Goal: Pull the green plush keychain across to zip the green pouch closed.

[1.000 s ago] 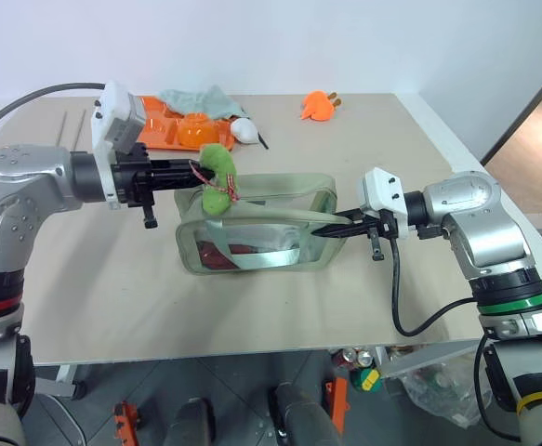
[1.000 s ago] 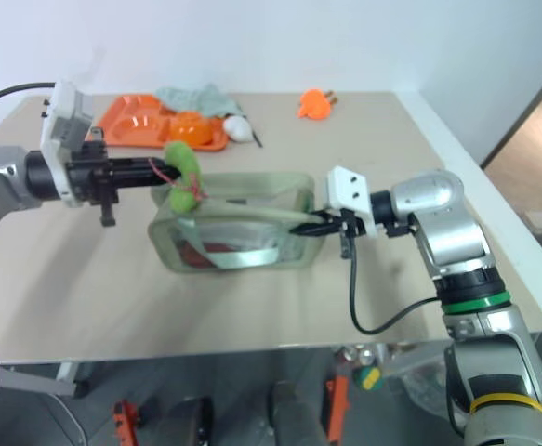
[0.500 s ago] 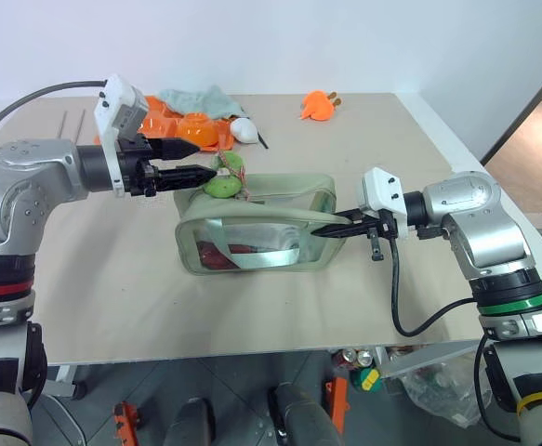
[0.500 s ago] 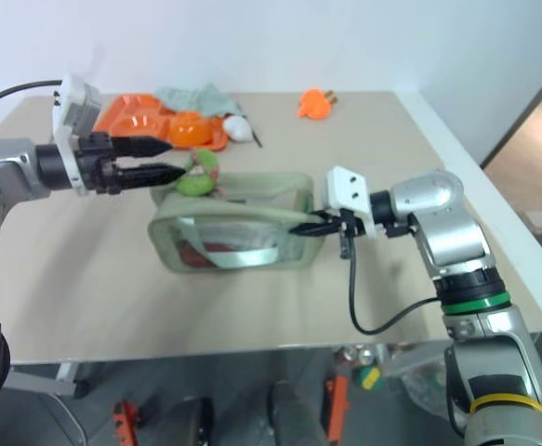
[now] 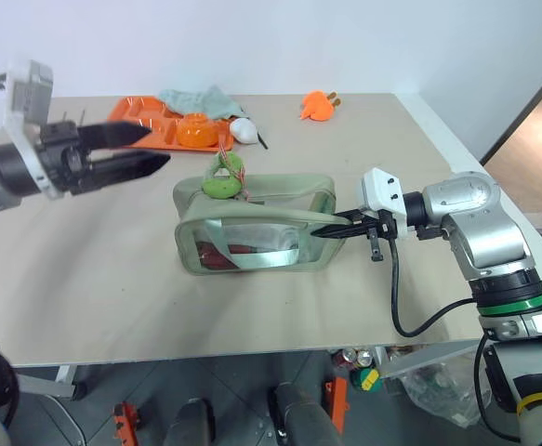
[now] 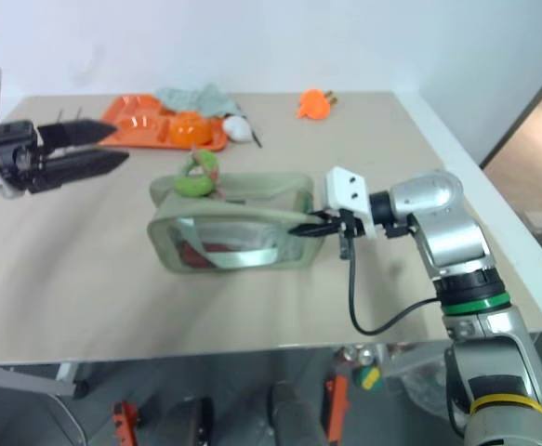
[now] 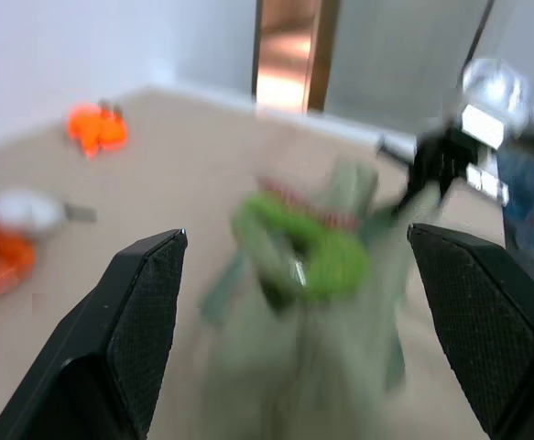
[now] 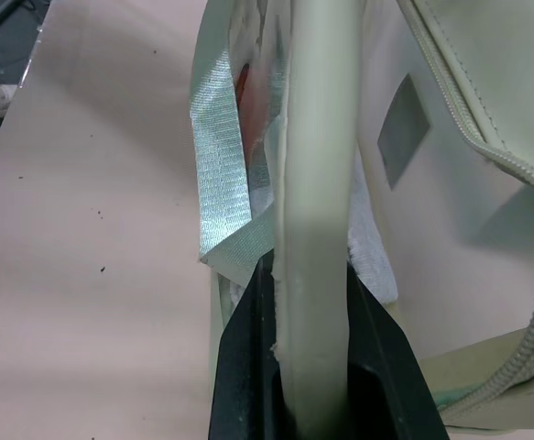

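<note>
Pouch: on the tabletop, its rim clamped in the right gripper; keychain resting on the top at the end nearer the left gripper, whose jaws stand apart, empty and well clear. Risk: if the zipper is short of its stop, the pouch stays partly open. Risk: a right-arm pull with the rim clamped would drag the pouch.
</note>
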### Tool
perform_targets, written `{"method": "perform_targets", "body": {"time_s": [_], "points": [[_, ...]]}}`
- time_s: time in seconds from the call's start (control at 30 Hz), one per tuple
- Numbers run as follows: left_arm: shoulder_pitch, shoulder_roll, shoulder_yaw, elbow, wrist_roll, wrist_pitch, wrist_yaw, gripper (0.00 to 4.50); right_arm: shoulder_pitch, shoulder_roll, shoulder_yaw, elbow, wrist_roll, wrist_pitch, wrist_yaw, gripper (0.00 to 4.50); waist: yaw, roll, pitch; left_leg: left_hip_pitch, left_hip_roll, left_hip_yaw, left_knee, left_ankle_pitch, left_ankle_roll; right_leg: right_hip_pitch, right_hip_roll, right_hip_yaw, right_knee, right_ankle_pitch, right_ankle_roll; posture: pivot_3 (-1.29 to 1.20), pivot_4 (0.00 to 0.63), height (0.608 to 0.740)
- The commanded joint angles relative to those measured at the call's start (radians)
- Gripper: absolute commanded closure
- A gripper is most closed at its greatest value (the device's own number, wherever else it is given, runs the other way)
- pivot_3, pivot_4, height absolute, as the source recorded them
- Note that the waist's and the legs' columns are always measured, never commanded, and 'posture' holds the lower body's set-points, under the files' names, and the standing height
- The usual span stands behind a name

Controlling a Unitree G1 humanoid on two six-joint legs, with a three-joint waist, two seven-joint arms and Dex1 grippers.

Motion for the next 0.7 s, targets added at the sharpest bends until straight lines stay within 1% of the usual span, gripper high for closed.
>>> {"method": "perform_targets", "body": {"time_s": [0.03,0.1,0.27,0.47,0.53,0.57,0.6,0.7], "points": [[0.061,0.037,-0.028,-0.074,0.025,-0.033,-0.033,0.5,-0.013,0.004,-0.002,-0.019,0.006,-0.005,0.0,4.5,0.001,0.0,0.0,0.0,0.0,0.0,0.0,0.0,0.0,0.0,0.0,0.0,0.0,0.0,0.0,0.0,0.15,0.74],[0.09,0.023,-0.047,-0.069,0.042,-0.047,-0.022,0.5,-0.011,0.006,-0.001,-0.025,0.007,-0.003,-0.002,4.5,0.001,0.0,0.0,0.0,0.0,-0.001,0.0,0.0,0.0,0.0,0.0,-0.001,0.0,0.0,0.0,0.0,0.15,0.74],[0.106,-0.011,-0.097,-0.048,0.064,-0.068,-0.018,0.5,0.0,0.002,-0.005,-0.042,0.012,0.007,-0.004,4.5,0.001,0.0,0.0,0.0,0.0,-0.001,0.0,0.0,0.0,0.0,0.0,-0.001,0.0,0.0,-0.001,0.0,0.15,0.74],[0.126,-0.017,-0.161,-0.041,0.105,-0.101,-0.048,0.5,0.012,-0.008,-0.017,-0.063,0.016,0.021,-0.013,4.5,0.0,0.0,0.0,0.0,0.0,-0.001,0.0,0.0,0.0,0.0,0.0,-0.001,0.0,0.0,-0.001,0.0,0.15,0.74],[0.125,-0.021,-0.17,-0.036,0.116,-0.118,-0.056,1.01,0.016,-0.012,-0.02,-0.068,0.017,0.024,-0.015,4.5,0.001,0.0,0.0,0.0,0.0,-0.001,0.0,0.0,0.0,0.0,0.001,-0.001,0.0,0.0,-0.001,0.0,0.15,0.74],[0.113,-0.029,-0.172,-0.021,0.118,-0.119,-0.051,1.14,0.018,-0.013,-0.021,-0.07,0.018,0.026,-0.016,4.5,0.001,0.0,0.0,0.0,0.0,-0.001,0.0,0.0,0.0,0.0,0.001,-0.001,0.0,0.0,-0.001,0.0,0.15,0.74],[0.102,-0.036,-0.174,-0.009,0.121,-0.125,-0.048,1.57,0.019,-0.015,-0.021,-0.072,0.018,0.027,-0.018,4.5,0.001,0.0,0.0,0.0,0.0,-0.001,0.0,0.0,0.0,0.0,0.0,-0.001,0.0,0.0,-0.001,0.0,0.15,0.74],[0.068,-0.066,-0.168,0.016,0.128,-0.141,-0.032,2.6,0.025,-0.017,-0.022,-0.076,0.018,0.029,-0.023,4.5,0.002,0.0,0.0,0.0,0.0,-0.001,0.0,0.0,0.0,0.0,0.0,-0.001,0.0,0.0,-0.001,0.0,0.15,0.74]]}}
